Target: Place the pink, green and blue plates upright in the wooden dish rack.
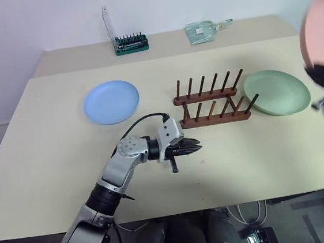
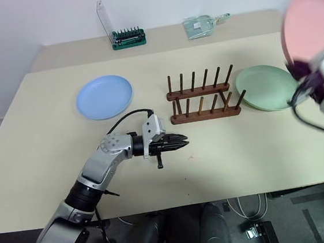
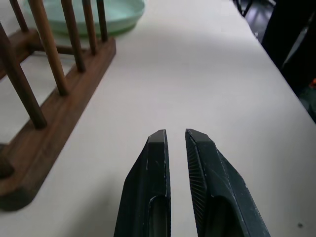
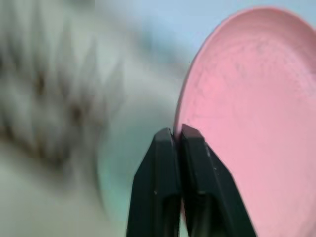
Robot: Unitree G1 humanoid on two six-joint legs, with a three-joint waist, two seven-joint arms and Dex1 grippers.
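The pink plate [image 2: 309, 18] hangs tilted on edge in the air at the far right, with my right gripper [image 4: 176, 132] shut on its rim. Below it, the green plate [image 1: 277, 91] lies flat on the table, right of the wooden dish rack [image 1: 211, 102]. No plate stands between the rack's pegs. The blue plate [image 1: 112, 101] lies flat to the rack's left. My left gripper [image 1: 198, 148] hovers low over the table just in front of the rack's left end. It points right and is shut, with only a thin gap and nothing between its fingers.
A green screwdriver-bit holder [image 1: 131, 43] and a small plastic bag [image 1: 204, 31] sit at the back of the table near the wall. Bare tabletop [image 1: 258, 152] lies in front of the rack, up to the front edge.
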